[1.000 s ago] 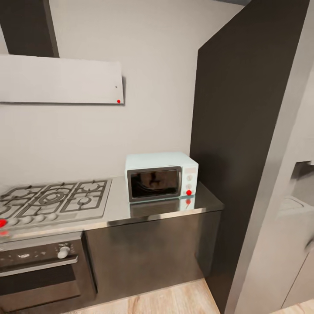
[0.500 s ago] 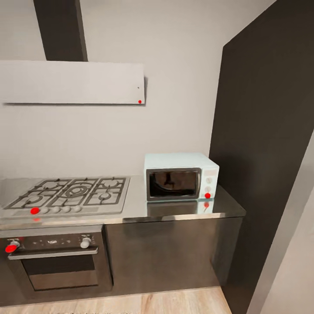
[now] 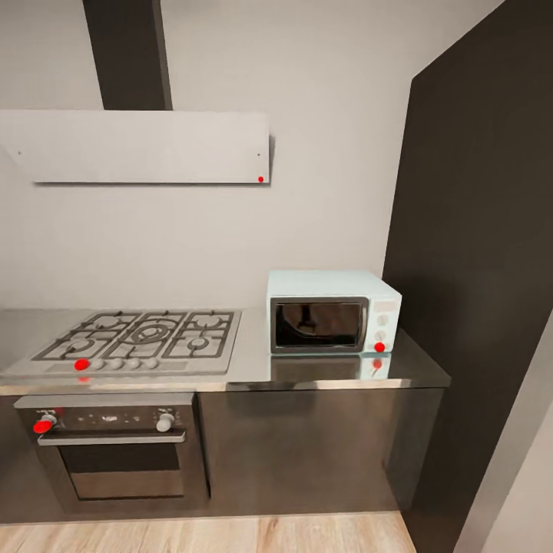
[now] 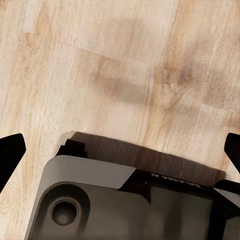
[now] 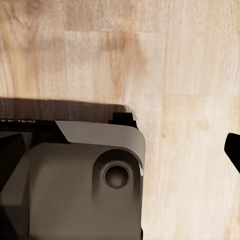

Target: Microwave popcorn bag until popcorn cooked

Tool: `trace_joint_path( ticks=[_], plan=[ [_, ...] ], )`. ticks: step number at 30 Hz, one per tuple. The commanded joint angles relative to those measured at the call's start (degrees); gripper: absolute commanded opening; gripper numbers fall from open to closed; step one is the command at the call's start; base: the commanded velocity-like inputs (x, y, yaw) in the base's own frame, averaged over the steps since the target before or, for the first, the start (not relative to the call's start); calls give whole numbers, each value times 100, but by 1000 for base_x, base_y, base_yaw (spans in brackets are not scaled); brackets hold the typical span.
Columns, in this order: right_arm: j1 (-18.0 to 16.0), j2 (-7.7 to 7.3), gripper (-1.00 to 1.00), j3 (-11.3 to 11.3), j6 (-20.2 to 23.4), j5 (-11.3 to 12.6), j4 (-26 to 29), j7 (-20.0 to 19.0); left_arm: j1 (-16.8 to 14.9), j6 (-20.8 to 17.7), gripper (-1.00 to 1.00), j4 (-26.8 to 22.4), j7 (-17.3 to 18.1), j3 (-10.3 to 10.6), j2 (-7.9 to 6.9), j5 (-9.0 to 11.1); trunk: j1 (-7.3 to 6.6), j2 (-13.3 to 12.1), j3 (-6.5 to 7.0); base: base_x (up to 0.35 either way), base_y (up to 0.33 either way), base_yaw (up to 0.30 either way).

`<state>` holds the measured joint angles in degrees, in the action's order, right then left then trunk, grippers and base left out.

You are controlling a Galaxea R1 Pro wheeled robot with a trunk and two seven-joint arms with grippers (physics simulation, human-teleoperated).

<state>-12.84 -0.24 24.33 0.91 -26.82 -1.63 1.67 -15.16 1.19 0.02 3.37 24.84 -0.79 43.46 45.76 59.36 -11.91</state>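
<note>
Microwave stands with its door closed at the right end of the grey bench in the head view, close to the tall dark cabinet side on its right. A bare strip of bench runs in front of it to the thin metallic front edge, and another bare strip separates it from the steel gas hob to its left. A black oven sits under the hob, a flat white hood hangs above on the pale grey wall, and pale wood floor lies before the dark cabinet fronts.

From the left wrist, the left gripper hangs over wood floor and part of the robot's grey base, its jaws spread wide.

From the right wrist, one dark fingertip of the right gripper shows over floor and base; I cannot tell how its jaws stand.
</note>
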Motion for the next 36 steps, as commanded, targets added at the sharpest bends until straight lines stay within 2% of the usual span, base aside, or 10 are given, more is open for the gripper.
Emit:
trace_joint_path(
  ticks=[1,6,11,21,36],
  plan=[
    [-8,-2,100,42,8,-60,-13,17,-4,13,100,6,24,48,0,57,0,5,-7,0,0,0],
    [-8,-7,100,37,6,-60,-13,17,-4,4,100,8,24,48,3,56,0,5,-7,0,-175,0],
    [-8,-75,100,36,6,-60,-13,17,-4,4,100,6,24,48,8,57,0,5,-7,0,-275,0],
    [-8,-81,100,36,6,-60,-13,14,-4,4,100,8,18,48,2,57,0,5,-7,0,-270,0],
    [-8,-81,100,36,6,-60,-13,17,-4,-3,100,10,24,48,-18,51,0,5,-7,33,-14,57]
  ],
)
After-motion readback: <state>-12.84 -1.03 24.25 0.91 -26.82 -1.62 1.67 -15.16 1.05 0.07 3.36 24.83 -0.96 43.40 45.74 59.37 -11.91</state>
